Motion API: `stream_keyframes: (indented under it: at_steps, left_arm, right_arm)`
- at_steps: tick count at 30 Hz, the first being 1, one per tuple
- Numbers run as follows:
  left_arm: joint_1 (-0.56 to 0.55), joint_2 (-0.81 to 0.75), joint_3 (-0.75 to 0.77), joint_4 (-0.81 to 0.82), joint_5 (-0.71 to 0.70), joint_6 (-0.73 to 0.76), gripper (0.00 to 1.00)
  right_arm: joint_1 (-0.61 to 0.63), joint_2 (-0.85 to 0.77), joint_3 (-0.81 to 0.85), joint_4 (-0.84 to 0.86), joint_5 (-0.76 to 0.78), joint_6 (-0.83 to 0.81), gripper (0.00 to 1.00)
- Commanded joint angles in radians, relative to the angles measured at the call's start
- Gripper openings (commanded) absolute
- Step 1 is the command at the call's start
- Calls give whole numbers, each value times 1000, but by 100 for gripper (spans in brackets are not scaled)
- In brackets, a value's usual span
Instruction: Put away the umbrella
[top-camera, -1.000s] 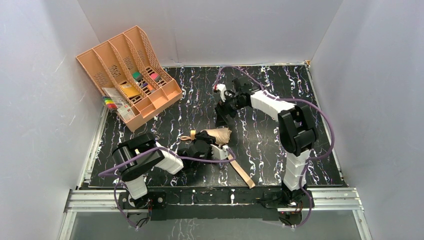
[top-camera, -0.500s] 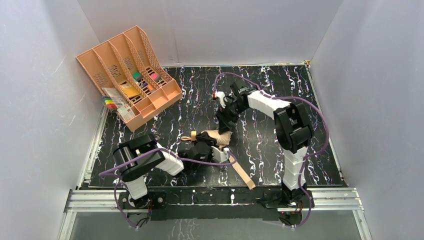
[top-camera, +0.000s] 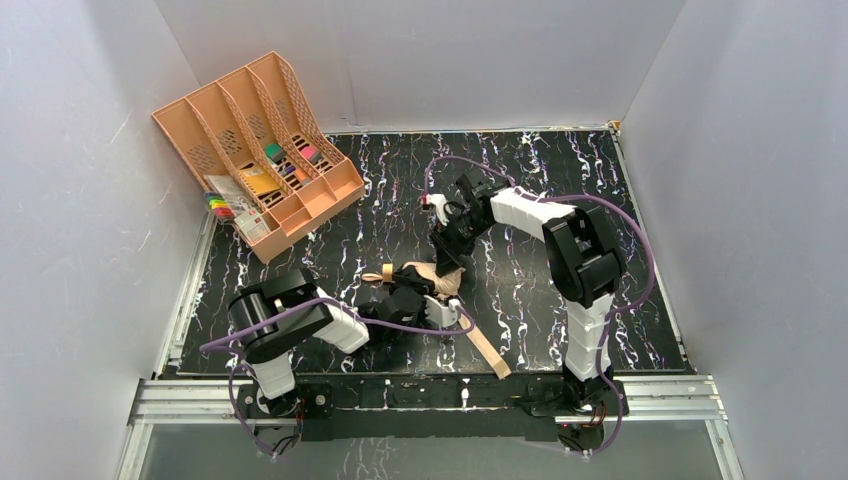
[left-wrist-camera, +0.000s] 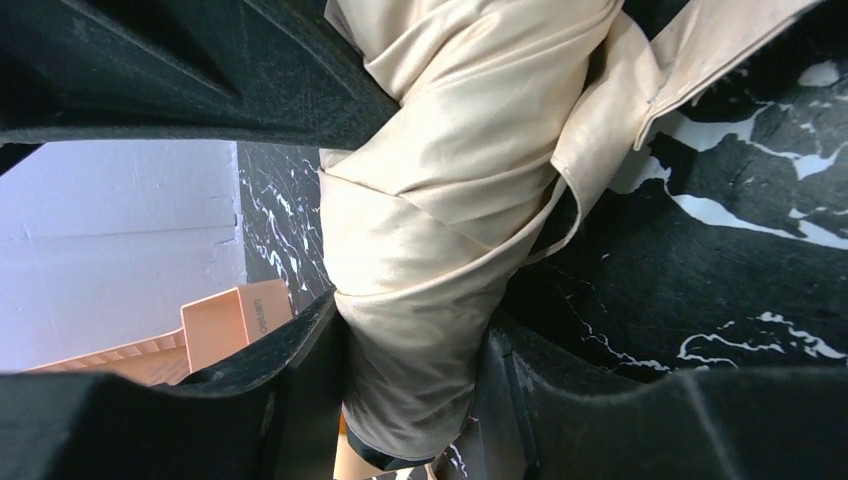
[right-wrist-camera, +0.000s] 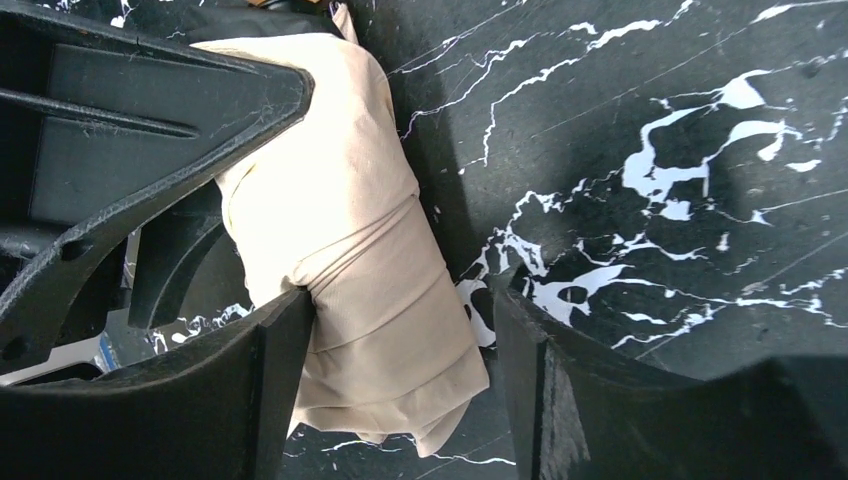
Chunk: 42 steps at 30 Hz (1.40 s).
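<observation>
Umbrella (top-camera: 432, 274), centre frame, long axis left-to-right: left gripper (left-wrist-camera: 410, 330) clenched on its middle from below; right gripper (right-wrist-camera: 400, 330), jaws parted, straddles its right end from above.

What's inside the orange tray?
The orange tray holds small coloured things, yellow, green and pink. Its slanted dividers cover whatever lies deeper in each slot.
</observation>
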Motion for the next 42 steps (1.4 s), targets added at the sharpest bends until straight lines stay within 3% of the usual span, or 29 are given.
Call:
stream_keyframes:
  at_steps: [1,6,9,11,17,24,30,35,42]
  left_arm:
    - [-6,61,-21,-181,57,-75,0]
    - [-6,24,-8,-182,18,-143,0]
    - [-6,-55,-2,-185,0,-207,12]
    - [-6,-134,3,-208,4,-271,27]
    - [-6,-518,-30,-327,15,-492,61]
    - [6,-883,-21,-663,-97,-792,69]
    - [43,-919,12,-761,-65,-830,76]
    - [185,-882,55,-708,119,-843,95]
    - [473,-654,117,-651,592,-757,98]
  right_arm:
    - [30,45,-84,-53,164,-17,68]
    - [38,60,-98,-22,283,47,49]
    - [50,54,-110,12,377,70,34]
    - [58,38,-138,53,443,71,29]
    - [77,-10,-220,184,628,52,23]
    - [113,-101,-341,360,718,-31,24]
    - [176,-137,-443,460,696,-93,25]
    - [209,-131,-483,492,725,-98,25]
    - [214,-151,-511,509,718,-119,25]
